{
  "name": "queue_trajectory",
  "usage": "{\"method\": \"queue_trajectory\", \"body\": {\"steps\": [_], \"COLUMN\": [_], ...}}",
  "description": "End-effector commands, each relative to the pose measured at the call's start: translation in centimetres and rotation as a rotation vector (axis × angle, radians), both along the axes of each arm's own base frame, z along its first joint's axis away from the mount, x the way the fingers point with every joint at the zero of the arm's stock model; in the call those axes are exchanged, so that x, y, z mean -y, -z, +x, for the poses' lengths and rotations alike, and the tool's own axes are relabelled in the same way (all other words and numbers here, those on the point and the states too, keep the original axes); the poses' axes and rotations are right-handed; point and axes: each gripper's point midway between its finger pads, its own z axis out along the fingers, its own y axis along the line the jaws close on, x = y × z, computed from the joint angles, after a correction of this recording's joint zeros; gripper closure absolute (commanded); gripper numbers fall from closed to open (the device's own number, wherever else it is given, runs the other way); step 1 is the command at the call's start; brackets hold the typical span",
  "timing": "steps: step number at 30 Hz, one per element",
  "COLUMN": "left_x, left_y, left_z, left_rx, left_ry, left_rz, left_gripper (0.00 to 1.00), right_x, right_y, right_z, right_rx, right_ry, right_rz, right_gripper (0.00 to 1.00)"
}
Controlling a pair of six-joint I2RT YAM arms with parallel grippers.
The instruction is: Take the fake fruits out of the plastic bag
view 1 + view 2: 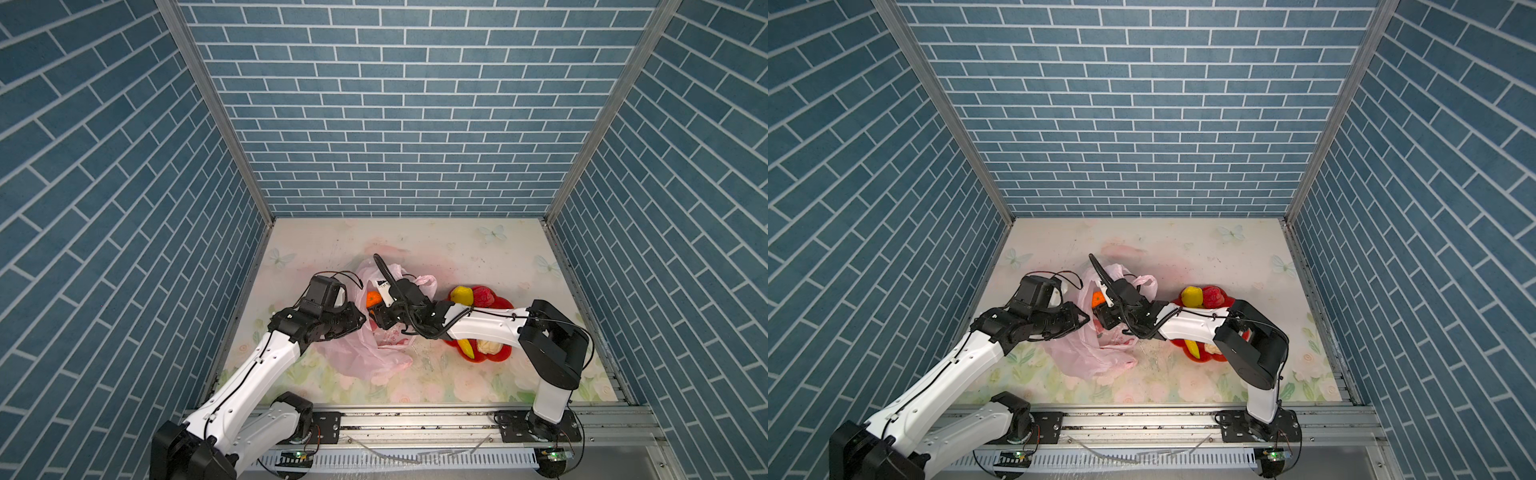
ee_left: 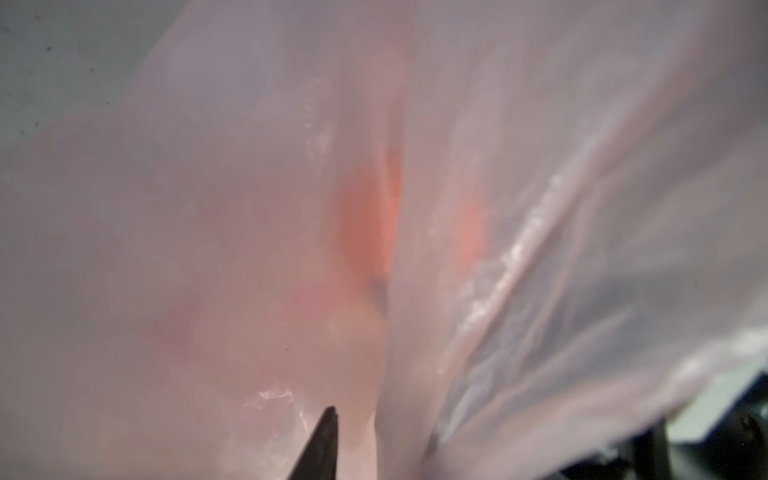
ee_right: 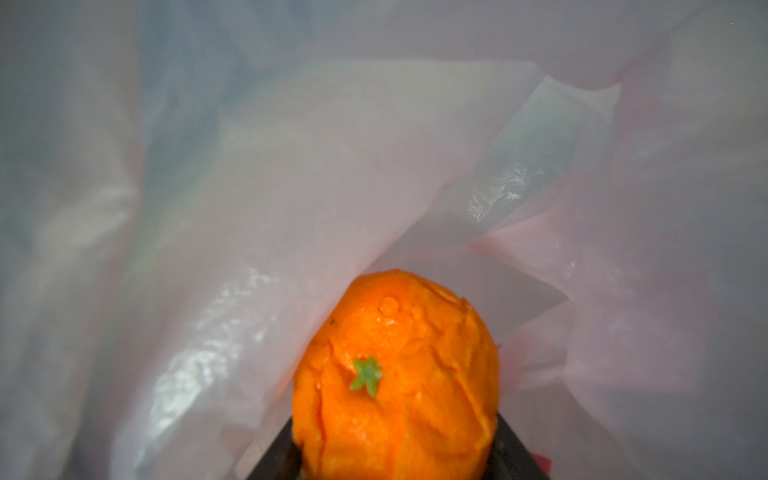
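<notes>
Bag (image 1: 365,353) (image 1: 1088,353): pink, crumpled, lying mid-table (image 1: 436,249), mouth open upward and toward the right arm, handles sticking up.

Bag contents: orange (image 1: 372,298) (image 1: 1097,297) sits in the mouth, film around it. In the right wrist view the orange (image 3: 395,382) is close up, green stem star facing the camera, with folds of bag (image 3: 291,166) behind it. Cannot tell whether anything else is inside: only red print shows through the film.

Right gripper (image 1: 375,308) (image 1: 1099,308) (image 3: 395,453): reached into the mouth, jaws part-way apart and closed on the orange, one dark finger on each side of it.

Left gripper (image 1: 363,320) (image 1: 1087,320): tip at the bag's left edge, against the film. In the left wrist view, one dark fingertip (image 2: 324,440) shows, and the bag (image 2: 208,208) fills the picture, gathered in a fold beside it. An orange-red blur shows through. The jaws stand a little apart, closing; cannot tell whether they pinch the film.

Plate (image 1: 500,353) (image 1: 1198,358): red, right of the bag, partly under the right arm. It holds lemon (image 1: 462,295) (image 1: 1192,296) and berry (image 1: 484,296) (image 1: 1213,296) at the far side, banana (image 1: 466,347) (image 1: 1192,347) and cream ball (image 1: 488,345) (image 1: 1213,348) at the near side.
</notes>
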Motion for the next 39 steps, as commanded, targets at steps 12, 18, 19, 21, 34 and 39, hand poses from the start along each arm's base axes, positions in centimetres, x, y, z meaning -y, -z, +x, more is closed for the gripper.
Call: {"method": "queue_trajectory", "body": {"steps": [12,18,19,21,34,39], "left_x": [-8.5,-10.4,-10.5,-10.9,-12.2,-9.2], "left_y": [-6.4,-8.9,-9.3,-10.2,-12.8,-14.7], "left_z": [-0.6,-1.2,-1.2,-1.2,-1.9,-1.4], "left_rx": [0.08,0.1,0.103,0.112,0.125,0.178], "left_ry": [-0.056,-0.06,-0.058,-0.059,-0.069,-0.037], "left_rz": [0.444,0.542,0.546,0.556,0.598,0.405], "left_gripper": [0.89,0.87,0.87,0.87,0.67,0.52], "right_x": [2.0,2.6,2.6,2.8,2.7,2.5], "right_y": [-0.4,0.4,0.5,1.0,2.3,0.5], "right_z": [0.6,1.3,1.3,1.6,2.2,1.9], "right_rx": [0.074,0.086,0.089,0.089,0.062,0.08], "right_ry": [0.05,0.089,0.094,0.103,0.11,0.088], "right_rz": [-0.057,-0.092,-0.096,-0.108,-0.12,-0.109], "right_gripper": [1.0,1.0,1.0,1.0,1.0,1.0]}}
